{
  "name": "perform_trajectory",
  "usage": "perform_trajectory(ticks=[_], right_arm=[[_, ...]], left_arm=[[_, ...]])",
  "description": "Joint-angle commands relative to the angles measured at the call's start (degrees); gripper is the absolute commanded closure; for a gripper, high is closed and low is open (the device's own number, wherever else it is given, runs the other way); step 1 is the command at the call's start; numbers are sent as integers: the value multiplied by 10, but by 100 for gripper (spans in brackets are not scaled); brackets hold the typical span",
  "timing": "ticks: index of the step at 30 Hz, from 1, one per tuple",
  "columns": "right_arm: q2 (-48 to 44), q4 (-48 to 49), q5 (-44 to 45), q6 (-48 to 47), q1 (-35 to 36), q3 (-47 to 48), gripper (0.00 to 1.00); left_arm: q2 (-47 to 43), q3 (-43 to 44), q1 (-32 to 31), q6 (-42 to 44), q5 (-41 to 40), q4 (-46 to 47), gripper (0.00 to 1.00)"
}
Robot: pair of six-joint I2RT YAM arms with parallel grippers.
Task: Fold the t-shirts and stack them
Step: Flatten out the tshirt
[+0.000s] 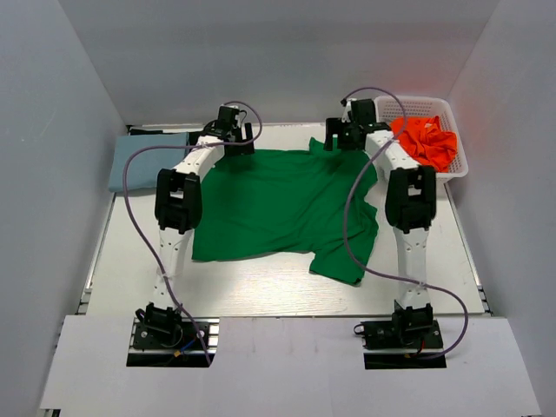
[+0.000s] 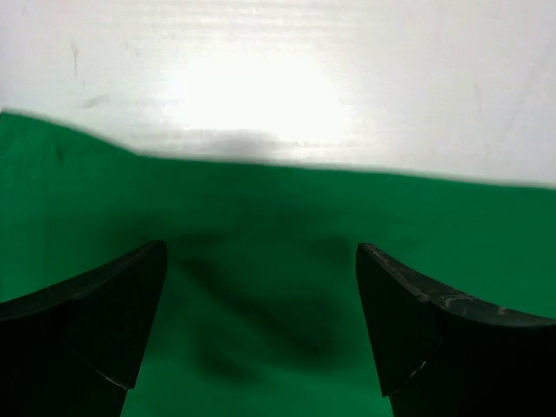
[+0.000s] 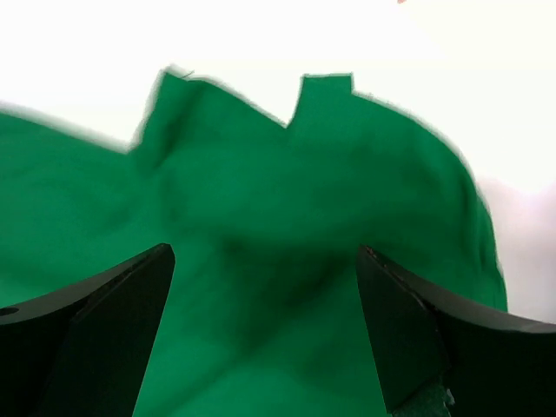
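Observation:
A bright green t-shirt [image 1: 287,204] lies spread on the white table, wrinkled, with one corner hanging toward the front right. My left gripper [image 1: 236,139] is open over the shirt's far left edge; green cloth [image 2: 261,295] fills the gap between its fingers. My right gripper [image 1: 340,139] is open over the far right edge, with green cloth [image 3: 261,287] between its fingers. A folded pale blue shirt [image 1: 143,161] lies at the far left. An orange shirt [image 1: 426,142] is bunched in the basket. The edge of a black shirt shows from under the pale blue shirt.
A white mesh basket [image 1: 453,143] stands at the far right corner, holding the orange shirt. Grey walls close in both sides and the back. Bare white table [image 1: 261,291] runs along the front of the green shirt.

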Motion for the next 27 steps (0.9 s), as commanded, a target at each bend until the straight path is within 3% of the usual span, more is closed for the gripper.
perform_trajectory(ticks=[1, 2, 4, 6, 9, 10, 15, 20, 25, 27], right_arm=[[-191, 18, -17, -3, 18, -70, 10], [-215, 20, -14, 3, 18, -158, 10], [-258, 33, -9, 29, 21, -224, 10], [-350, 51, 0, 81, 17, -366, 10], [-464, 69, 55, 119, 13, -514, 10], [-474, 68, 83, 123, 14, -553, 10], [-514, 46, 143, 160, -6, -622, 10], [-473, 71, 156, 167, -26, -641, 10], [-444, 78, 131, 165, -38, -653, 22], [-432, 80, 136, 166, -43, -661, 34]], left_arm=[[-141, -54, -14, 16, 29, 30, 0], [-189, -79, -15, 16, 40, 30, 0], [-237, -166, -15, -1, 52, 30, 0], [-316, -241, -15, -41, 52, 30, 0], [-390, -447, -15, -85, 73, 75, 0], [-430, -481, -15, -92, 99, 84, 0], [-508, -638, -15, -125, 98, 105, 0], [-529, -703, -15, -132, 61, 129, 0], [-495, -708, -15, -132, 43, 129, 0], [-474, -703, -15, -132, 43, 123, 0]])
